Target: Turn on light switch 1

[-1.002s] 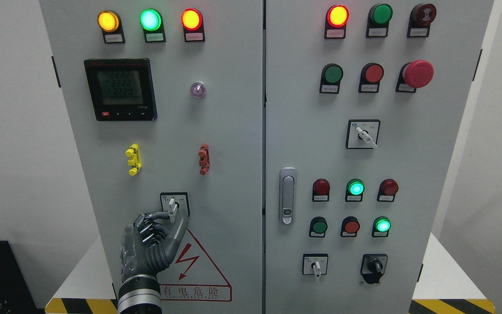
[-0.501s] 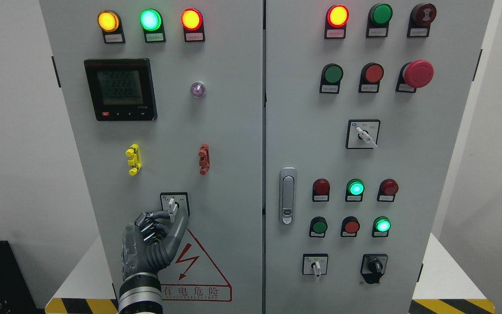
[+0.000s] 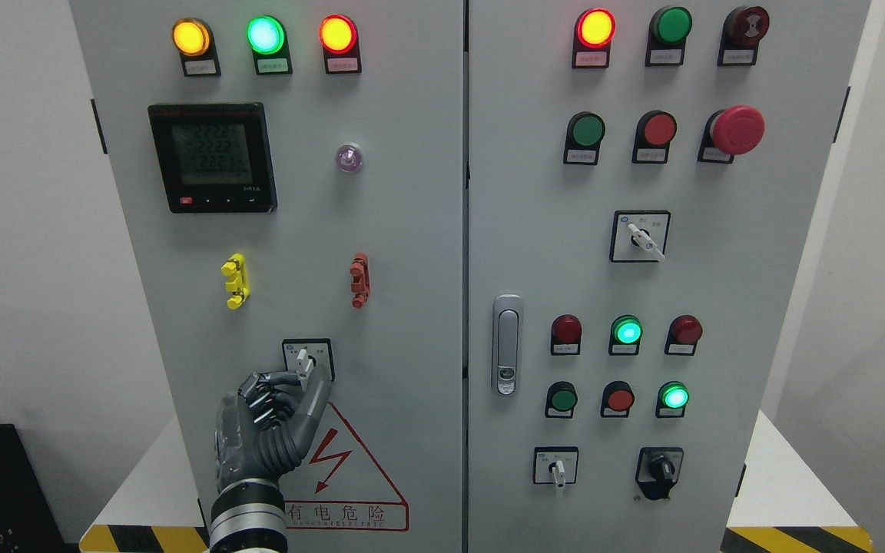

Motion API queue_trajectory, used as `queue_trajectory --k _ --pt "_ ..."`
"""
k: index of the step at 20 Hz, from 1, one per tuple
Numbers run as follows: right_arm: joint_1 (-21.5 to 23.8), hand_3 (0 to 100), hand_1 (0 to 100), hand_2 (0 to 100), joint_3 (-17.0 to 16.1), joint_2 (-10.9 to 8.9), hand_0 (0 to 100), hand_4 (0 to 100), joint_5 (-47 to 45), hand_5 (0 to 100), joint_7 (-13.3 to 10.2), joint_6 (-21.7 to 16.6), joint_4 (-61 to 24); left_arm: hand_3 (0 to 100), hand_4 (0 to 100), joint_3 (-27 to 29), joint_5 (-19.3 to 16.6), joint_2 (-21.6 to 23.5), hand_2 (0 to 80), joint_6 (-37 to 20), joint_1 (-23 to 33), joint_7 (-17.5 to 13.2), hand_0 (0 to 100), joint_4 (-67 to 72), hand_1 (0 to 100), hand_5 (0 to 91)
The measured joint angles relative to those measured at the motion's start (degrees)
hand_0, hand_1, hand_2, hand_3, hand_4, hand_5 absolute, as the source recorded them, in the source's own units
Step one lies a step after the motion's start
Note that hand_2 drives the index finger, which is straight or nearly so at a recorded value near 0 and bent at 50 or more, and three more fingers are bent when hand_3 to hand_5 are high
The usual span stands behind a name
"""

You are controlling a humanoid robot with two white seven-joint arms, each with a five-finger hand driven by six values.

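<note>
The left hand (image 3: 270, 415) sits just below the switch (image 3: 306, 361).

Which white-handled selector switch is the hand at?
The left door's selector switch, above the warning triangle; left hand pinches its handle. The others sit untouched on the right door.

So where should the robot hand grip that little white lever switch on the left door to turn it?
Probably pinch the white lever across its narrow flat sides, coming from below as the left robot hand does. The lever sticks out from its square plate and stands nearly upright, so thumb and forefinger can bracket it and twist.
</note>
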Motion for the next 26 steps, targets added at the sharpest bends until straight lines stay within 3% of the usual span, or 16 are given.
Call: queue_trajectory --k 26 --pt "0.00 0 0 0 0.00 0.00 31 0 0.00 0 0.00 0.00 0.00 90 92 0.04 -0.04 -0.01 57.2 0.01 -0.49 0.00 25 0.65 61 87.3"
